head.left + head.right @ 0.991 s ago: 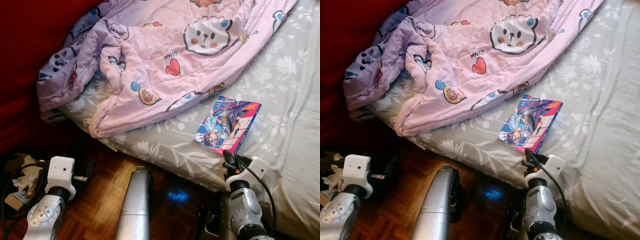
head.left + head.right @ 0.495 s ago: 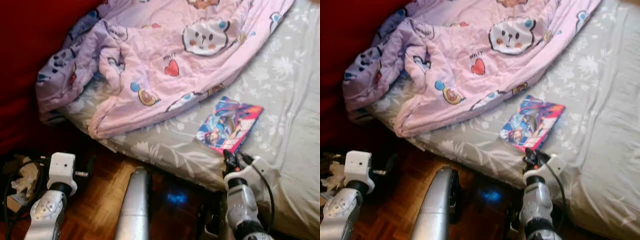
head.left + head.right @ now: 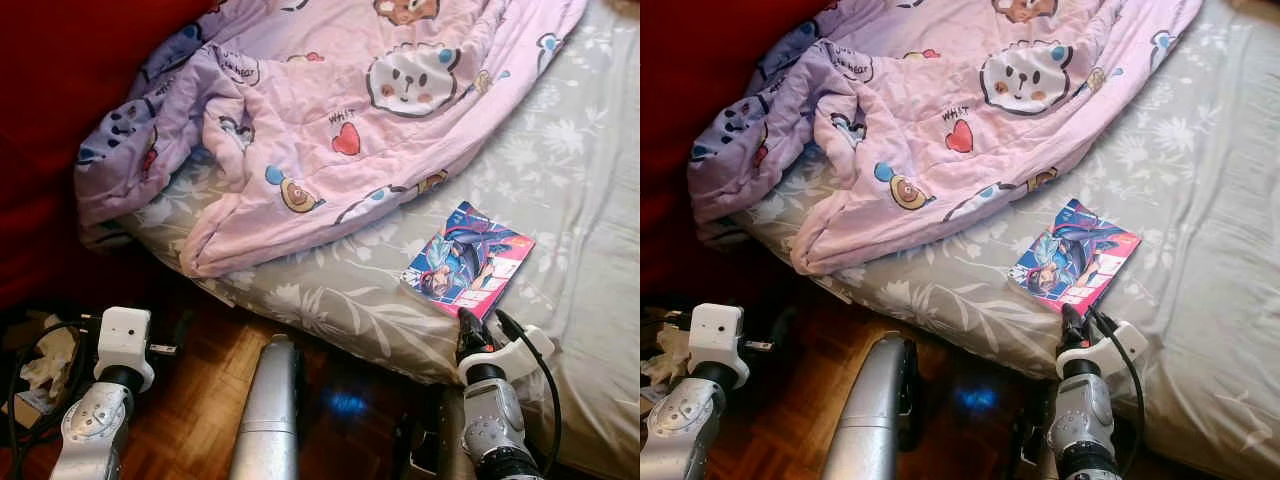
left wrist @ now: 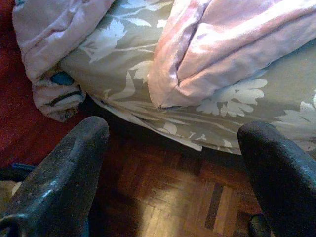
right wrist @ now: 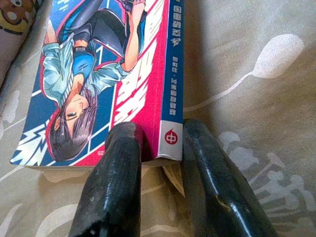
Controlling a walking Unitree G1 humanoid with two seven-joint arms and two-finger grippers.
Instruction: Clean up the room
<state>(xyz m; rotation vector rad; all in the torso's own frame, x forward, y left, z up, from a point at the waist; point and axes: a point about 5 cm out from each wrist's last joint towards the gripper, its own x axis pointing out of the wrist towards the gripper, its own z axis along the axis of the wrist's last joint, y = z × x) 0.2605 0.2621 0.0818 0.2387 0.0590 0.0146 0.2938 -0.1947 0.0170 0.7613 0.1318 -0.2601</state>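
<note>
Fingers of the right gripper (image 5: pixel 150 148) set astride the near spine corner of the comic book (image 3: pixel 468 259), narrowly parted, not yet clamped. Lying flat on the bed (image 3: pixel 560 180), just ahead of the fingertips. Best pushed deeper along the spine before squeezing. Left gripper (image 4: pixel 173 168) spread wide, empty, above the wooden floor (image 4: pixel 197 192). No containers seen.

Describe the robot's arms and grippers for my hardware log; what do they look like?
Both arms are silver metal with ribbed round joints. The left arm carries a white boxy wrist housing, with black cables beside it. The right gripper has two long, glossy black fingers on a white mount, with a black cable looping alongside.
</note>
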